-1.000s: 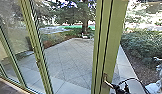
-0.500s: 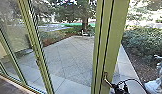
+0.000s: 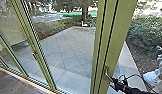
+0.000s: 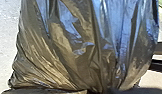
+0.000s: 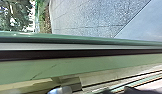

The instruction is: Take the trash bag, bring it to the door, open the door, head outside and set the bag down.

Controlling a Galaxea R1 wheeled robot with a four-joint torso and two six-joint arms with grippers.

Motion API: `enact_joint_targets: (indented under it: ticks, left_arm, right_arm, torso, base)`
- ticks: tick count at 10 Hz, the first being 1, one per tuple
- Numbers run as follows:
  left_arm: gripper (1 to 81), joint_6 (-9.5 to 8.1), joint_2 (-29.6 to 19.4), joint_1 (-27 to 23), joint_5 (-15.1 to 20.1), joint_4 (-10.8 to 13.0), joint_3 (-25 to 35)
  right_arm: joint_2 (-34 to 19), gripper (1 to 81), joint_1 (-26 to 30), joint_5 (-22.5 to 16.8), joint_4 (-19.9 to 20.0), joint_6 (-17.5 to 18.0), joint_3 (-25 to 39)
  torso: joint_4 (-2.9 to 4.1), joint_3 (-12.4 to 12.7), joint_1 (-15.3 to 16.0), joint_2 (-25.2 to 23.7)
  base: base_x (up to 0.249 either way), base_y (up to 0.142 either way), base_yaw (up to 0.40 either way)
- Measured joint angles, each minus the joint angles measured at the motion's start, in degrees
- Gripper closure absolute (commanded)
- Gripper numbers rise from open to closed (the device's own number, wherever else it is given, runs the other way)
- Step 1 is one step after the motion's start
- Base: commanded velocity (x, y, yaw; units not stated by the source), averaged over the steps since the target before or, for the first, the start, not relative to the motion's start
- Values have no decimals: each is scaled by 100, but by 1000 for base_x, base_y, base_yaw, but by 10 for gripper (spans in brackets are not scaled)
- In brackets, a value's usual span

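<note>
The trash bag (image 4: 79, 50) is close in front of the left wrist camera: dark, glossy thin plastic, full-bodied, its long creases running together, with blue and brownish sheens. Whether the left gripper's jaws are clenched on it, I cannot tell. The right gripper (image 3: 112, 80), black with a looping cable (image 3: 133, 75), is at the metal door handle (image 3: 106, 72) on a broad, grooved green door frame (image 3: 117, 37); whether its jaws are released or grasping the handle, I cannot tell. That upright stands between the robot and the gridded paving (image 3: 69, 50). Around the paving are a tree trunk (image 3: 85, 12), leafy shrubs (image 3: 147, 30) and a person's pale shoe (image 3: 150, 76).
</note>
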Motion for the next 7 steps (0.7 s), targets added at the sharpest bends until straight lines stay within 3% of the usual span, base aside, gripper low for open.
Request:
enact_joint_targets:
  ticks: [2,7]
  left_arm:
    - [811,0,-27,-5,11,0,0]
    - [811,0,-29,-16,48,2,-2]
  right_arm:
    - [-113,10,156,-322,-6,-74,68]
    - [-149,10,297,-926,236,-199,-50]
  torso:
    - [-2,-127,-7,-2]
    - [-2,-129,-9,-4]
  base:
    - [0,0,0]
    - [0,0,0]
